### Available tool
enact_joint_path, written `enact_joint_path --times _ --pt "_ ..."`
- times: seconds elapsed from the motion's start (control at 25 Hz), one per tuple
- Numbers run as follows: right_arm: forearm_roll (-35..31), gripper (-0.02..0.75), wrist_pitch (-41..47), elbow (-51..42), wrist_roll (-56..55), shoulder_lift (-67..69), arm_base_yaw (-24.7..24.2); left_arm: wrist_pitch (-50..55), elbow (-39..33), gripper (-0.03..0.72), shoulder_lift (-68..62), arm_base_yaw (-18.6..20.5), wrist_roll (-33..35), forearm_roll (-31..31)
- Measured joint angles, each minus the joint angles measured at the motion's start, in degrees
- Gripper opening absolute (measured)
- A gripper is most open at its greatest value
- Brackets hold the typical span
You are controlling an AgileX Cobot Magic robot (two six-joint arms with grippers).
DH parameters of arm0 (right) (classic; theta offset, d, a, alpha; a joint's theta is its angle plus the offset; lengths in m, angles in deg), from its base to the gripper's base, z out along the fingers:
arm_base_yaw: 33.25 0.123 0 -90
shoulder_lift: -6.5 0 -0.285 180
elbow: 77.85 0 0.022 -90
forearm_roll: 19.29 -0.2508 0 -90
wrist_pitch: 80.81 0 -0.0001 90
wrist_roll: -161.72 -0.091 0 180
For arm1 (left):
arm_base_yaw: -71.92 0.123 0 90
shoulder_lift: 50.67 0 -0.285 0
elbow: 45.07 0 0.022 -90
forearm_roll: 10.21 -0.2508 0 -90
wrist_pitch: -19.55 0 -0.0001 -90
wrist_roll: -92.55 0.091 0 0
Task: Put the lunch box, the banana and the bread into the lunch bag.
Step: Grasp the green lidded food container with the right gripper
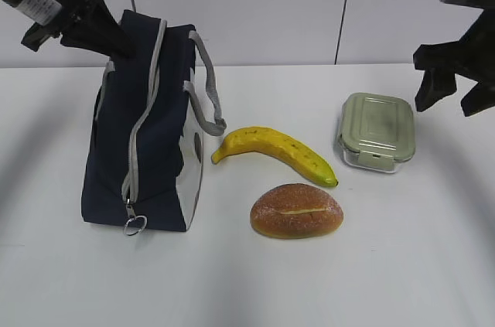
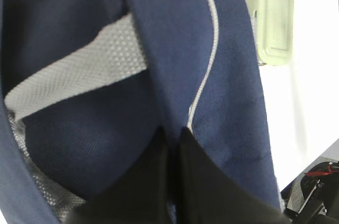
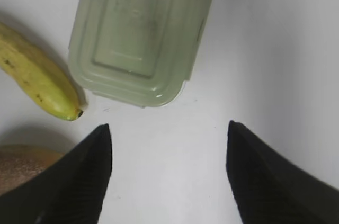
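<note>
Three items lay right of the bag (image 1: 147,134): banana (image 1: 274,153), bread (image 1: 296,210), box (image 1: 377,131) farthest right. Left fingers (image 2: 169,150) were pinched on the bag's top fabric; right fingers (image 3: 100,171) hung apart over the table right of the box. If that pinch slipped, the bag might sag shut.

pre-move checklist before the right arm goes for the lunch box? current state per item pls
1. Left gripper shut on the lunch bag fabric at its top: ok.
2. Bag open enough to load: cannot tell; in the exterior view the zipper ring pull sits low at the near end, but no clear opening shows.
3. Right gripper open and empty: ok.
4. Lunch box lid on, nothing on top of it: ok.
5. Banana tip lies close beside the lunch box: not ok for clearance, watch that side.
6. Bread on the table, apart from the lunch box: ok.
</note>
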Motion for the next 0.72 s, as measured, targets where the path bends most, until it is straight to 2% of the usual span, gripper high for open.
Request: enact_joint_path --times 0.2,0.36,0.56,0.72 --pt "0.6 0.498 2.7 5.6 1.3 6.3 -2.9 0.0 0.0 0.000 0.0 0.0 0.1 0.0" --pt "-4.7 0.498 3.3 6.2 8.6 9.3 -7.9 0.0 0.0 0.000 0.0 0.0 0.1 0.0" --pt "-20.9 0.498 4.6 6.3 25.4 13.2 -15.4 0.1 0.0 0.000 0.0 0.0 0.1 0.0" --pt "-33.7 0.498 6.7 6.3 38.4 16.7 -18.8 0.1 0.0 0.000 0.0 0.0 0.1 0.0"
